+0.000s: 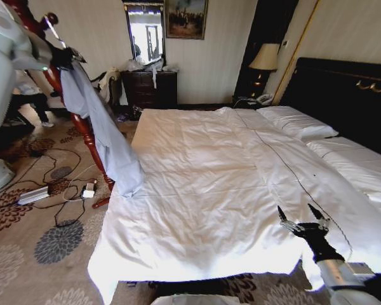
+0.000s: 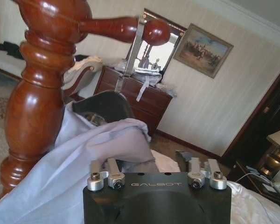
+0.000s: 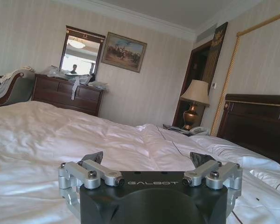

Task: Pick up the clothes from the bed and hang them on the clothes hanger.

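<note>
Bright daylight — soft shadows, warped edges

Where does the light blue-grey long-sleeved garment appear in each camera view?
Head view: the light blue-grey garment hangs from the red-brown wooden stand, upper left, beside the bed.
Left wrist view: draped against the stand, just beyond the left gripper.
Right wrist view: not in it.
Shared landmark: the framed painting on the far wall.

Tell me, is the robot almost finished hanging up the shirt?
Nearly. Done: the clothes are off the bed and drape from the red wooden stand, where a silver metal strip hangs on a peg. In hand: the left tool is up at the fabric, open. The right tool hovers open above the sheet. Left: I can't tell whether the garment sits properly on a hanger.
</note>
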Available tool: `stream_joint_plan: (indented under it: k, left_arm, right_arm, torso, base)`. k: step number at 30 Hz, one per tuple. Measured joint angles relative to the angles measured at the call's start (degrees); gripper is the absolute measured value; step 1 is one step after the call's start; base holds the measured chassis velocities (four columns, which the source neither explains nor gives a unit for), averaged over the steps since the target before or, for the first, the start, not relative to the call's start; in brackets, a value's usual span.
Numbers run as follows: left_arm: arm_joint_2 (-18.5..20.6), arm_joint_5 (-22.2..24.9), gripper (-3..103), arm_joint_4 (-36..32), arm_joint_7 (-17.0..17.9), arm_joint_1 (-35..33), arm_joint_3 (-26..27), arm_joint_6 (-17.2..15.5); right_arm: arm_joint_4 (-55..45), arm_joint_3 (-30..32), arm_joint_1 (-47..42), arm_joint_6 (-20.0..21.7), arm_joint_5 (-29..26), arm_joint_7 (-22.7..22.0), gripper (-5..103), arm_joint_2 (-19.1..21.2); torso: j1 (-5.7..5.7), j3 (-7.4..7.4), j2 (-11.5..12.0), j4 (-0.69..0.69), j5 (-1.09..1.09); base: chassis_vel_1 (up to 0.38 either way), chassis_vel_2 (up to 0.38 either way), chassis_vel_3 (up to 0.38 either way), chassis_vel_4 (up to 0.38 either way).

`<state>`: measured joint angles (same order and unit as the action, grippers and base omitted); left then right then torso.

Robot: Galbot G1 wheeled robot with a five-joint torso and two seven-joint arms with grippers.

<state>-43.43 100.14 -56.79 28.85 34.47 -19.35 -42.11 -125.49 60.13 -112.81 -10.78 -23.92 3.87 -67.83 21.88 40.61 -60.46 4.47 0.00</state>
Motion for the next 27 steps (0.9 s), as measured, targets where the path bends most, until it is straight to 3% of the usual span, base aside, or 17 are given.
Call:
stream_joint_plan:
  k: [1,3,6,10,17,20,21,22,24,25,27]
  left_arm:
    - [0.7,0.0,70,-1.2,0.3,-0.2,0.2,0.0]
    - [1.5,0.2,70,-2.4,0.5,-0.4,0.2,0.0]
    - [4.5,1.0,86,-7.1,1.1,-1.1,0.4,0.0]
    - [7.4,0.8,99,-11.9,1.5,-3.0,1.4,0.0]
    - [13.4,-1.2,100,-23.1,1.5,-9.7,6.9,0.0]
    - [17.7,-7.6,100,-30.1,-1.8,-16.7,13.0,0.0]
    - [20.7,-9.1,100,-34.5,-3.6,-19.7,15.0,0.0]
    - [20.7,-9.1,100,-34.5,-3.6,-19.7,15.0,0.0]
    - [25.9,-7.7,100,-42.1,-5.3,-24.2,16.8,0.3]
    - [25.9,-7.7,100,-42.1,-5.3,-24.2,16.8,0.3]
    - [31.1,-6.7,100,-48.3,-7.1,-27.5,17.7,2.4]
  right_arm:
    - [0.0,0.0,0.0,0.0,0.0,0.0,100,0.0]
    - [0.0,0.0,0.0,0.0,0.0,0.0,100,0.0]
    - [0.0,0.0,0.0,0.0,0.0,0.0,100,0.0]
    - [0.0,0.0,0.0,0.0,0.0,0.0,100,0.0]
    - [0.0,0.0,0.0,0.0,0.0,0.0,100,0.0]
    - [0.0,0.0,0.0,0.0,0.0,0.0,100,0.0]
    - [0.0,0.0,0.0,0.0,0.0,0.0,100,0.0]
    - [0.0,0.0,0.0,0.0,0.0,0.0,100,0.0]
    - [0.0,0.0,0.0,0.0,0.0,0.0,100,0.0]
    - [0.0,0.0,0.0,0.0,0.0,0.0,100,0.0]
    - [0.0,0.0,0.0,0.0,0.0,0.0,100,0.0]
  torso:
    - [0.0,0.0,0.0,0.0,-0.01]
    - [0.0,0.0,0.0,0.0,0.0]
    - [0.0,0.0,0.0,-0.01,0.0]
    - [0.0,0.0,0.0,0.0,-0.01]
    - [0.0,0.0,0.0,0.02,0.01]
    - [0.0,0.0,0.0,0.0,-0.04]
    - [0.0,0.0,0.0,-0.02,-0.04]
    - [0.0,0.0,0.0,-0.02,-0.04]
    - [-0.01,-0.01,0.0,-0.03,-0.01]
    - [-0.01,-0.01,0.0,-0.03,-0.01]
    - [-0.01,-0.01,0.0,0.0,0.02]
  base:
    - [0.0,0.0,0.0,0.0]
    - [0.0,0.0,0.0,0.0]
    - [0.0,0.0,0.0,0.0]
    - [0.0,0.0,0.0,0.0]
    - [0.0,0.0,0.0,0.0]
    - [0.0,0.0,0.0,0.0]
    - [0.0,0.0,0.0,0.0]
    - [0.0,0.0,0.0,0.0]
    - [0.0,0.0,0.0,0.0]
    - [0.0,0.0,0.0,0.0]
    - [0.0,0.0,0.0,0.0]
